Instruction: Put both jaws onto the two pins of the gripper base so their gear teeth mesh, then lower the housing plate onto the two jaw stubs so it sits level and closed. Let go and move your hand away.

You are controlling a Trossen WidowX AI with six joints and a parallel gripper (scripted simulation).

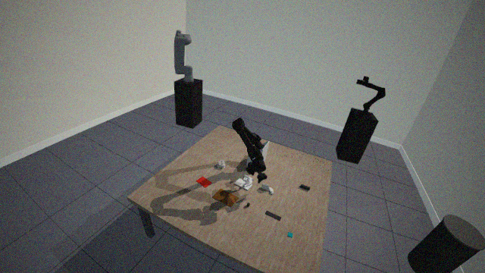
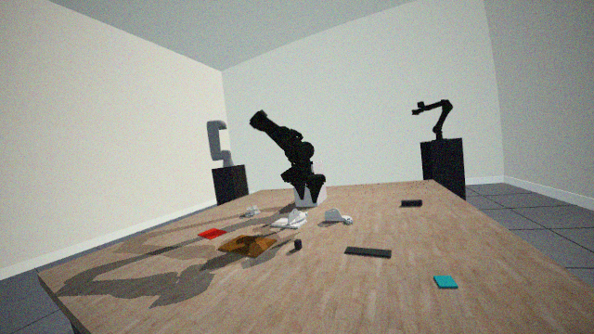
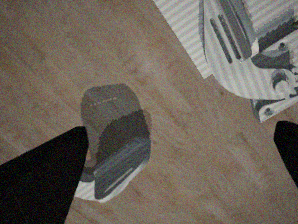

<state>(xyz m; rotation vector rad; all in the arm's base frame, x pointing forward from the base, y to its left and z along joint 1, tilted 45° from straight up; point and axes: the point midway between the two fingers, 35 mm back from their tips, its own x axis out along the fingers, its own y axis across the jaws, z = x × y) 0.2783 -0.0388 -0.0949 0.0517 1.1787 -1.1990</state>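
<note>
The white gripper base (image 1: 239, 184) (image 2: 281, 224) (image 3: 175, 25) lies mid-table. One white jaw (image 1: 248, 178) (image 2: 295, 217) (image 3: 220, 70) lies over it; whether it is seated on a pin is unclear. The other jaw (image 1: 266, 187) (image 2: 332, 215) (image 3: 122, 172) lies loose on the table to the base's right in the top and exterior views. A small white part (image 1: 220, 164) (image 2: 251, 211) stands to the left, perhaps the housing plate; its shape is too small to tell. My gripper (image 1: 256, 174) (image 2: 308, 199) (image 3: 182, 132) is wide open and empty, above the table; in the wrist view its left fingertip overlaps the loose jaw's edge.
A red square (image 1: 204, 182) (image 2: 213, 233) and an orange-brown plate (image 1: 220, 198) (image 2: 260, 246) lie left and front of the base. A small black cylinder (image 2: 298, 244), two black bars (image 1: 273, 215) (image 1: 305, 187) and a teal tile (image 1: 289, 235) (image 2: 445, 281) lie to the front and right.
</note>
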